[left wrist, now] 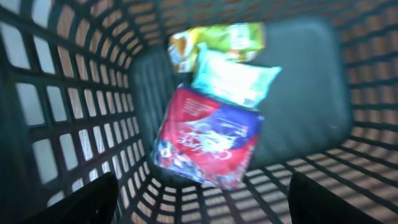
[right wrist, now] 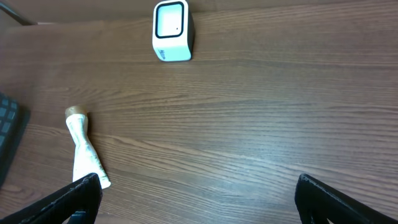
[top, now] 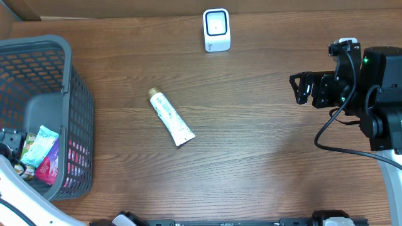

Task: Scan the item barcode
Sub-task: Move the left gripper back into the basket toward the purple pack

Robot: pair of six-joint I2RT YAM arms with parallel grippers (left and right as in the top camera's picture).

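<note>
A white tube with a tan cap (top: 171, 117) lies flat on the wooden table, left of centre, and shows at the left of the right wrist view (right wrist: 84, 149). The white barcode scanner (top: 217, 29) stands at the far edge (right wrist: 172, 31). My left gripper (left wrist: 202, 199) hangs open inside the grey basket (top: 69, 94), with nothing between its fingers. Below it lie a red packet (left wrist: 208, 140), a teal packet (left wrist: 233, 78) and a yellow-green packet (left wrist: 217, 37). My right gripper (top: 301, 88) is open and holds nothing, hovering over bare table at the right, far from the tube.
The basket's mesh walls (left wrist: 74, 124) close in around the left gripper on all sides. A strip of cardboard (top: 94, 7) runs along the table's far edge. The right arm's body and cable (top: 377, 94) fill the right side.
</note>
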